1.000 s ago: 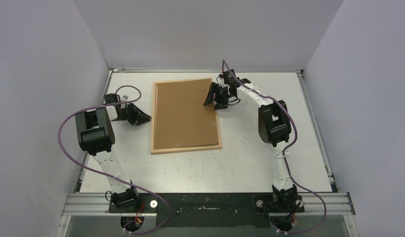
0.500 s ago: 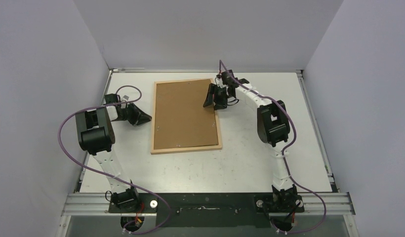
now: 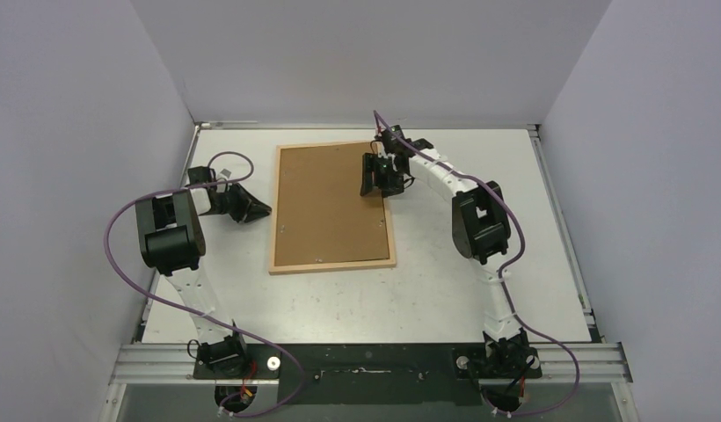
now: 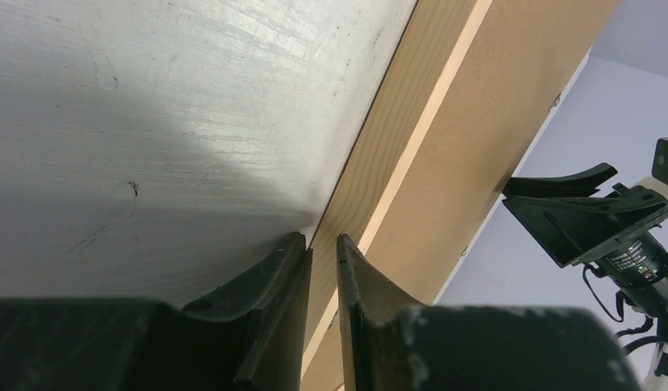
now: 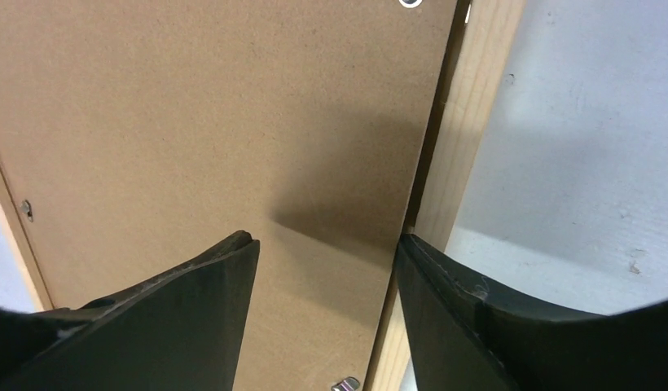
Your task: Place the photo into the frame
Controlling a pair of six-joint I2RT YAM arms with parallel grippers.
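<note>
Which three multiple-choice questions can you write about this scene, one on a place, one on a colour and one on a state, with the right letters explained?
1. Where does the right gripper hang?
A. above the far right part of the frame
B. above its near left corner
C. above its near right corner

2. What colour is the backing board that lies in the frame?
A. white
B. brown
C. blue

3. How do the right gripper's jaws stand?
A. shut, pads touching
B. closed on the frame
C. wide apart, nothing between them

Answers:
1 A, because the top view shows it over the frame's far right part.
2 B, because the board looks brown in every view.
3 C, because the right wrist view shows bare board in the wide gap.
</note>
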